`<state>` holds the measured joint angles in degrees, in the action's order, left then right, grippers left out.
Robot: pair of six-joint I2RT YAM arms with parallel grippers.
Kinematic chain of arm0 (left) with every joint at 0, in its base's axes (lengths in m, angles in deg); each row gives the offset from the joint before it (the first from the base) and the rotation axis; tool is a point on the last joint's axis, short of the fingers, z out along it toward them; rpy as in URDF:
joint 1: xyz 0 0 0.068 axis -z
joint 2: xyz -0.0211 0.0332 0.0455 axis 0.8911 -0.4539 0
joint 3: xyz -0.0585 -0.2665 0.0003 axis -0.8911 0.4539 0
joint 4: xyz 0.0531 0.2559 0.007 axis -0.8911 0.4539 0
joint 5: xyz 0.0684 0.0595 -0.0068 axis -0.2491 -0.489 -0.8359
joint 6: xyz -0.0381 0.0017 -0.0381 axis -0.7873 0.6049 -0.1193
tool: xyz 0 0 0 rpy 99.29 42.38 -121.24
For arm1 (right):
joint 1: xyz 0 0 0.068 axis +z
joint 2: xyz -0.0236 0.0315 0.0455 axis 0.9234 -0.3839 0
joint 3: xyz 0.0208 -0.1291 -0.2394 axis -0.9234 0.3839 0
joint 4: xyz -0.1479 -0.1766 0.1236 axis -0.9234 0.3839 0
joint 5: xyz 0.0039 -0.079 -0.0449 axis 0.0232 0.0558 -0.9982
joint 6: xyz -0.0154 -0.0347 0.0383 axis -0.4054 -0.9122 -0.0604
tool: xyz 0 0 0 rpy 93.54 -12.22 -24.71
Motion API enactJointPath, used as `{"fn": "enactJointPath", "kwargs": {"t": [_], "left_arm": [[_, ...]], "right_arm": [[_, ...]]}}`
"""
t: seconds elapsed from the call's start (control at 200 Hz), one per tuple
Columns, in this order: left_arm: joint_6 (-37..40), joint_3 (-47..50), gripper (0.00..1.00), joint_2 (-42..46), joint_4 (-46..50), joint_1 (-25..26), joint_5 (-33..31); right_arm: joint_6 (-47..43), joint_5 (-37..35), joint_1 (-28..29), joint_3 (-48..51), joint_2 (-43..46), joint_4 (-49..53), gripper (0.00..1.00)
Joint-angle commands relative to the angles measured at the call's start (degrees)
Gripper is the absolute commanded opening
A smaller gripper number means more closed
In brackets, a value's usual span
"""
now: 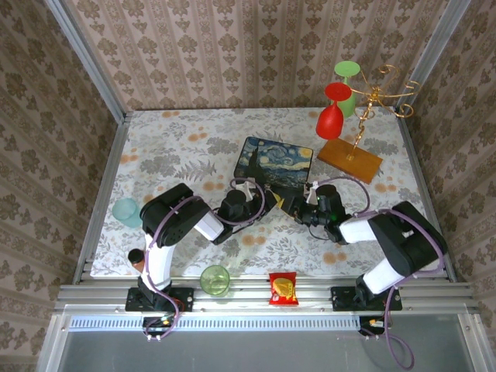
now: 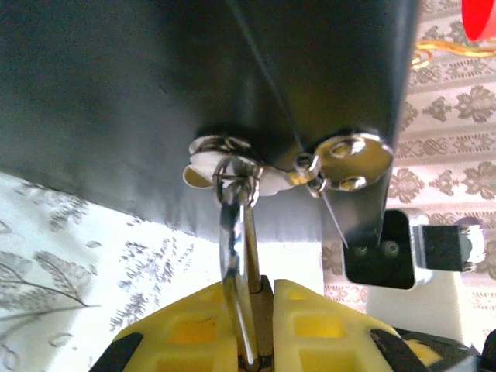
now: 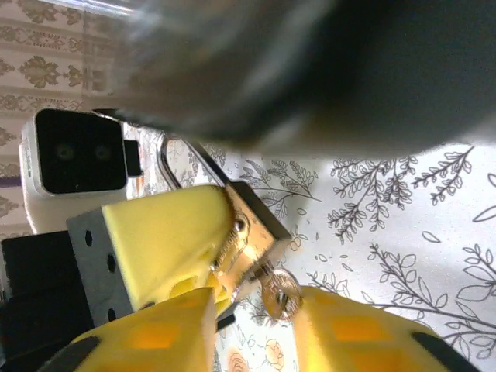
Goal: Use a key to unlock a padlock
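1. The padlock (image 3: 260, 232) is a small, shiny metal block. Its thin silver shackle (image 2: 236, 248) is hooked at a rounded metal clasp (image 2: 221, 155) on the dark front wall of the painted box (image 1: 273, 159).
2. The surface (image 1: 170, 147) is covered with a pale floral cloth.
3. The left claw (image 2: 256, 293) has blocky yellow fingers clenched on the padlock, and the shackle runs up from between them to the clasp.
4. The right claw (image 3: 256, 322) is released, its yellow fingers standing apart. The round-headed key (image 3: 279, 298) sits between them at the padlock's end, close to one finger. I cannot tell whether it touches.
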<state>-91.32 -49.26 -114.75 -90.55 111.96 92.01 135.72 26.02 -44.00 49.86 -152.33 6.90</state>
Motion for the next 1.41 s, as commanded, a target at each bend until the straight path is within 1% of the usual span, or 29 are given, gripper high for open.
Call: {"fn": "enactJointPath", "kwargs": {"t": [0.0, 0.055, 0.105, 0.165, 0.24, 0.32, 0.37, 0.43, 0.58, 0.725, 0.765, 0.82, 0.92, 1.02, 1.12, 1.235, 1.335, 1.4], "left_arm": [[0.8, 0.5, 0.00, 3.8, -5.9, 0.9, 3.9], [0.5, 1.2, 0.00, 4.0, -5.9, 0.4, 3.8], [0.5, 1.5, 0.00, 4.0, -5.9, 0.1, 3.9], [0.5, 1.8, 0.00, 4.1, -5.9, -0.1, 3.9], [0.4, 1.7, 0.00, 4.2, -5.9, -0.1, 4.2], [0.4, 1.6, 0.00, 4.3, -5.9, -0.1, 4.3], [0.2, 1.7, 0.00, 4.3, -5.8, -0.2, 4.4], [-0.3, 1.7, 0.00, 4.1, -5.9, -0.5, 4.7], [-1.8, 1.8, 0.00, 3.8, -5.9, -0.4, 5.1], [-2.3, 2.4, 0.00, 4.8, -5.8, -0.1, 4.8], [-2.3, 2.4, 0.00, 5.1, -5.8, -0.1, 4.8], [-2.4, 2.3, 0.00, 5.2, -5.8, -0.1, 5.1], [-2.8, 2.4, 0.00, 5.1, -5.8, -0.1, 5.1], [-3.0, 2.7, 0.00, 5.3, -5.8, -0.1, 5.1], [-3.3, 2.6, 0.00, 5.2, -5.8, 0.0, 5.5], [-3.9, 2.4, 0.00, 4.7, -5.9, 0.3, 5.7], [-3.3, 4.0, 0.00, 5.8, -5.7, 0.4, 3.6], [-3.0, 4.9, 0.12, 6.5, -5.7, 0.2, 2.8]], "right_arm": [[-11.4, -3.6, 0.8, -2.9, 9.3, 17.2, 0.41], [-17.4, -8.7, 1.2, -3.9, 13.7, 26.8, 0.45], [-21.3, -12.1, 1.1, -4.3, 16.7, 32.6, 0.49], [-24.3, -14.5, 1.1, -4.5, 18.3, 36.1, 0.50], [-26.7, -14.5, 1.1, -5.4, 17.9, 38.7, 0.49], [-29.4, -14.1, 2.0, -5.8, 17.0, 38.5, 0.40], [-31.3, -16.2, 3.5, -6.2, 16.6, 38.8, 0.38], [-34.3, -17.8, 5.0, -7.1, 15.9, 38.9, 0.37], [-37.1, -18.6, 6.3, -9.6, 12.9, 38.1, 0.35], [-41.5, -25.6, 10.5, -12.6, 9.0, 39.5, 0.36], [-42.7, -27.7, 11.8, -13.9, 7.9, 40.0, 0.33], [-43.9, -29.2, 13.0, -15.2, 4.9, 39.9, 0.31], [-45.2, -32.0, 15.4, -16.7, 2.6, 38.7, 0.25], [-45.9, -36.8, 17.4, -17.5, 1.6, 38.1, 0.22], [-47.9, -40.4, 18.7, -17.5, 1.5, 36.8, 0.22], [-49.2, -40.4, 18.6, -17.2, 1.0, 35.1, 0.15], [-47.8, -33.6, 16.8, -17.4, 0.5, 35.1, 0.12], [-45.1, -27.4, 14.9, -15.5, 1.4, 32.1, 0.09]]}}
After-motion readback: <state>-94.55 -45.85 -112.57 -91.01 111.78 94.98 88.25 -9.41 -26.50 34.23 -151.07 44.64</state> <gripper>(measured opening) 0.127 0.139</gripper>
